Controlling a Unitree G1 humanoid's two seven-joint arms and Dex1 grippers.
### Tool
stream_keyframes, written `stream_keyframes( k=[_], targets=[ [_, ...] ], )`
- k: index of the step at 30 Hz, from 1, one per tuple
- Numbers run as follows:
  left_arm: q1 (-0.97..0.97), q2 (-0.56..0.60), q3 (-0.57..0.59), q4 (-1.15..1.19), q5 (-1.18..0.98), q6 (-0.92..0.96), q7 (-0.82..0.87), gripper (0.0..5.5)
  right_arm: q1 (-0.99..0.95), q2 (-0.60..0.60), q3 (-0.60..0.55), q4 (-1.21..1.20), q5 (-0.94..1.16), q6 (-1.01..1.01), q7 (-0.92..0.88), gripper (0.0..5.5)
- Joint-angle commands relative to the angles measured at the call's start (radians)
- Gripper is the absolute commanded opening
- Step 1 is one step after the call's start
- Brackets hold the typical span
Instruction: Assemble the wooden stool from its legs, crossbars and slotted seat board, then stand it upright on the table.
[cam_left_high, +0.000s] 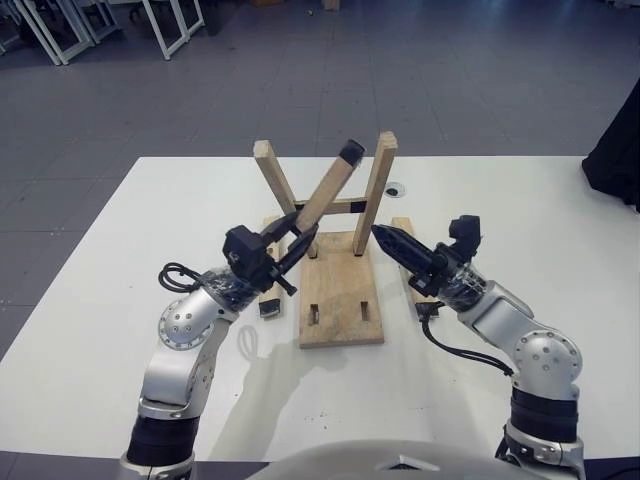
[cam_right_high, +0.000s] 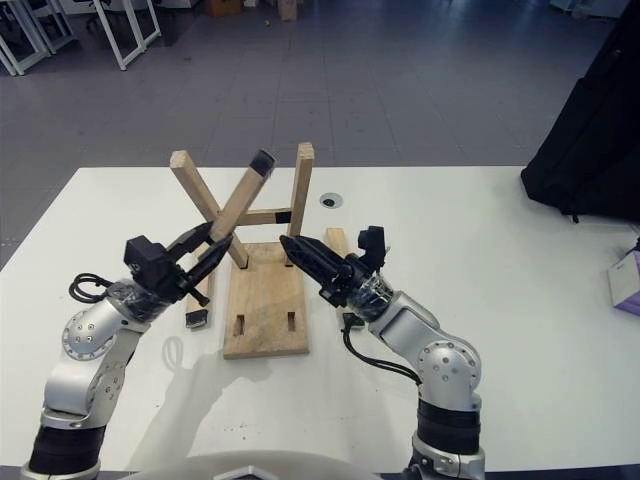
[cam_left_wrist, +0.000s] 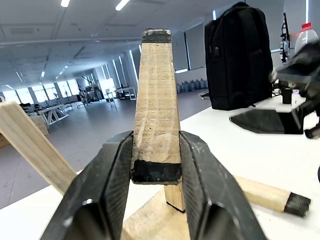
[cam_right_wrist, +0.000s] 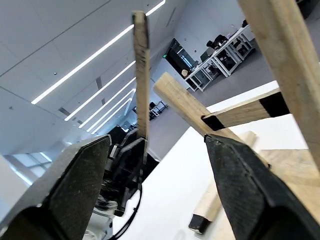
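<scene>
The slotted seat board (cam_left_high: 340, 300) lies flat on the white table (cam_left_high: 120, 260). At its far end stand two legs, the left one (cam_left_high: 272, 178) tilted and the right one (cam_left_high: 377, 190) nearly upright, joined by a crossbar (cam_left_high: 345, 206). My left gripper (cam_left_high: 300, 238) is shut on a third leg (cam_left_high: 330, 185) with a black-taped tip, holding it slanted between those two; its fingers (cam_left_wrist: 120, 175) clamp the wood just above a black band. My right gripper (cam_left_high: 385, 237) stands open just right of the upright leg, above the board's far right corner, holding nothing.
A loose wooden piece (cam_left_high: 270, 298) with a black end lies left of the board, another (cam_left_high: 404, 245) to its right. A cable grommet (cam_left_high: 396, 188) sits behind the legs. A black backpack (cam_right_high: 590, 130) and a purple box (cam_right_high: 628, 282) are at the far right.
</scene>
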Motion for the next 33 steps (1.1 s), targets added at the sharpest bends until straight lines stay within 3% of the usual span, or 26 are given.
stream_keyframes(
  k=[1, 17, 33],
  targets=[
    [0.003, 0.034, -0.062, 0.0, 0.049, -0.018, -0.053, 1.31, -0.06, 0.038, -0.013, 0.012, 0.1, -0.019, -0.071, 3.43],
    [-0.042, 0.082, -0.078, 0.068, 0.118, -0.096, -0.098, 1.31, -0.127, 0.062, 0.025, 0.144, 0.058, -0.099, -0.192, 3.43],
    [-0.038, 0.083, -0.087, 0.086, 0.126, -0.101, -0.104, 1.31, -0.126, 0.083, -0.002, 0.17, 0.089, -0.112, -0.211, 0.42]
  ],
)
